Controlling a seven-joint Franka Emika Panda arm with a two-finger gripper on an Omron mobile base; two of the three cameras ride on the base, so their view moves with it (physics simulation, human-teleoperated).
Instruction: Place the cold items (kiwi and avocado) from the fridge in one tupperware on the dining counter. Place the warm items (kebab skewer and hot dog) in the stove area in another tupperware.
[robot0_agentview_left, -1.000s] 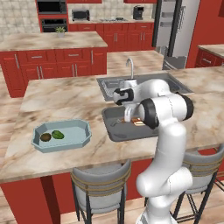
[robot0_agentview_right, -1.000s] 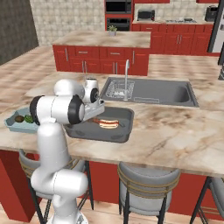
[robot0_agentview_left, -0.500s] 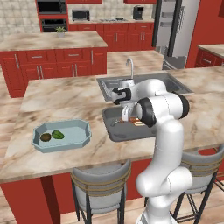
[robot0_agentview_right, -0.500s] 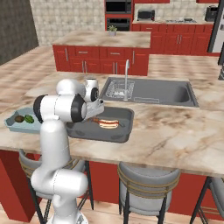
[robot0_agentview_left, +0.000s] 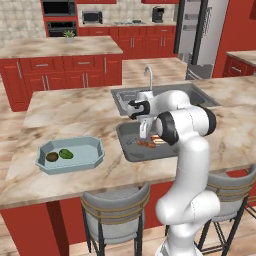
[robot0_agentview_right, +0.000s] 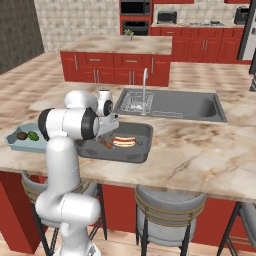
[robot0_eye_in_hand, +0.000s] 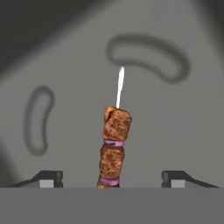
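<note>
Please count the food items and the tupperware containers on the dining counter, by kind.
Kiwi: 1
Avocado: 1
Hot dog: 1
Kebab skewer: 1
Light blue tupperware: 1
Dark grey tupperware: 1
Total: 6

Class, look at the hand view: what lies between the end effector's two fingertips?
The kebab skewer lies between the open fingertips, on the grey tupperware floor.

A kebab skewer (robot0_eye_in_hand: 113, 146) lies at lower centre on the grey tupperware floor (robot0_eye_in_hand: 175, 122), between the hand's (robot0_eye_in_hand: 112, 177) spread fingertips (robot0_eye_in_hand: 49, 178).
</note>
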